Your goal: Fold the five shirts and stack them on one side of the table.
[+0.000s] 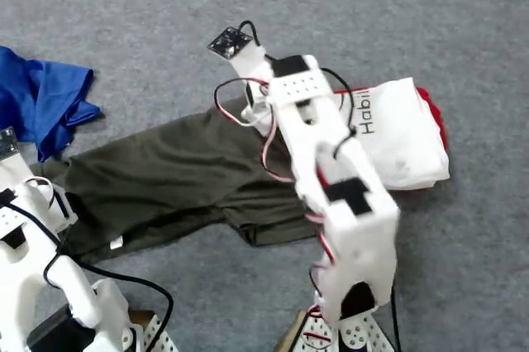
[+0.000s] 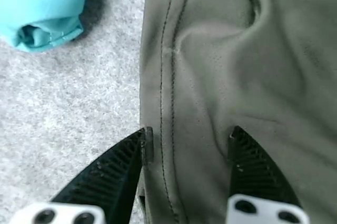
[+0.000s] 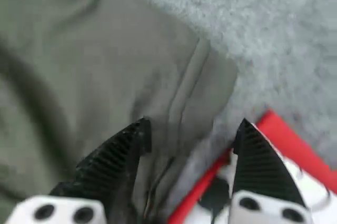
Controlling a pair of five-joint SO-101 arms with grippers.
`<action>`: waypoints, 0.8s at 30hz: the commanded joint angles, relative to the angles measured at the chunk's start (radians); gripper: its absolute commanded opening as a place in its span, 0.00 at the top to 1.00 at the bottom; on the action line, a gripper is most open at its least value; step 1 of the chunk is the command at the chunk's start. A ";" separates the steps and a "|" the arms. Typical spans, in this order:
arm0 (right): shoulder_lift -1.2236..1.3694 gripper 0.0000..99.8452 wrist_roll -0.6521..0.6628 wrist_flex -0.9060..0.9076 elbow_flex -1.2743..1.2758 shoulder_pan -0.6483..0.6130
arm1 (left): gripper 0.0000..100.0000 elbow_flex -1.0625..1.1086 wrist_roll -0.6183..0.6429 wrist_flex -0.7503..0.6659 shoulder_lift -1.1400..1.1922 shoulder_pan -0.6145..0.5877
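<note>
Olive-green fabric shirt (image 1: 165, 174) lies folded in half lengthwise on the grey felt table (image 1: 463, 38); folding is judged already begun.

Risks, near to far:
- At the shirt's near-left hem, a shallow bite by the left gripper (image 2: 187, 140) could catch only the stitched edge, which may slip on lifting.
- The crumpled blue cloth shirt (image 1: 41, 104) lies just beyond that hem and could be snagged.
- At the shirt's far-right corner, the right gripper (image 3: 192, 132) straddles both the corner and the red folded shirt (image 3: 274, 129), which lies under the white folded shirt (image 1: 405, 133). Closing there could pinch the red layer and drag the stack apart.

Pose: both grippers are pitched down low over the shirt, jaws spread, nothing held.
</note>
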 commanded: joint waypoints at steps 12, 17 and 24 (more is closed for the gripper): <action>0.515 0.99 0.006 0.351 -0.921 0.094 | 0.76 -0.043 0.003 0.008 -0.027 0.009; 0.624 0.98 0.101 0.446 -1.144 0.104 | 0.76 -0.043 0.003 0.008 -0.027 0.009; 0.713 0.78 0.193 0.543 -1.310 0.105 | 0.76 -0.041 0.002 0.008 -0.027 0.009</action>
